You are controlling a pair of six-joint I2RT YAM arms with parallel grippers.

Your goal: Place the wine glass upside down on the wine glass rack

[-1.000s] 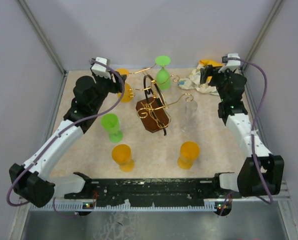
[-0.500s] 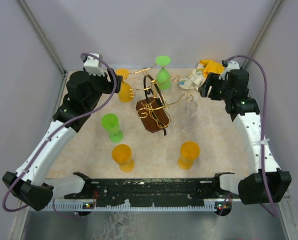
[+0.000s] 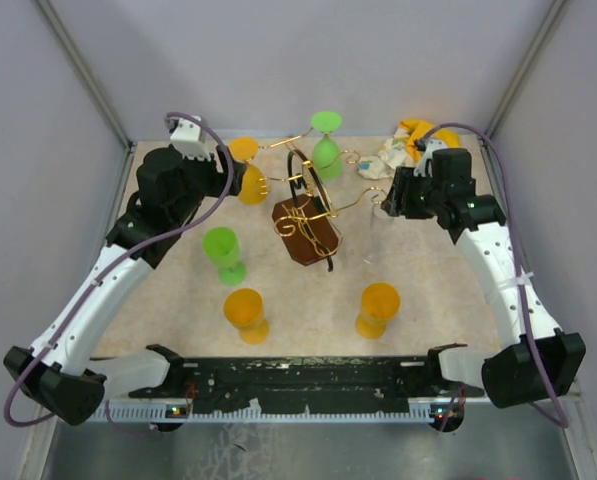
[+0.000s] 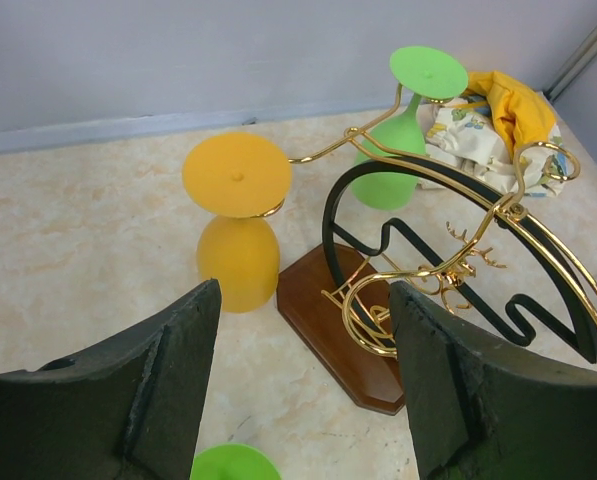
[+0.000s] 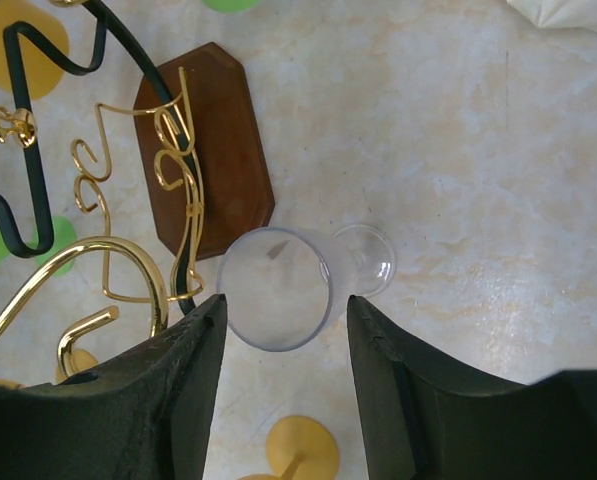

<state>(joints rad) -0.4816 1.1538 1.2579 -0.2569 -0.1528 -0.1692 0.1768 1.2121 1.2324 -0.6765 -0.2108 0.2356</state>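
Observation:
The wine glass rack (image 3: 304,232), gold wire on a dark brown base, stands mid-table; it also shows in the left wrist view (image 4: 340,322) and the right wrist view (image 5: 214,150). An orange glass (image 3: 250,182) and a green glass (image 3: 326,150) hang upside down on its arms. A clear wine glass (image 5: 278,288) stands upright on the table right of the rack (image 3: 380,232). My right gripper (image 5: 285,305) is open and sits directly above the clear glass, its jaws either side of the rim. My left gripper (image 4: 303,300) is open and empty, left of the rack near the hanging orange glass (image 4: 238,230).
A green glass (image 3: 223,255) and two orange glasses (image 3: 246,312) (image 3: 378,308) stand on the near half of the table. A crumpled cloth (image 3: 403,150) lies at the back right corner. The rack's curled gold arms (image 5: 118,290) reach close to the clear glass.
My right arm has swung from the back right corner by the cloth leftward and forward to above the clear glass. My left arm has shifted only slightly.

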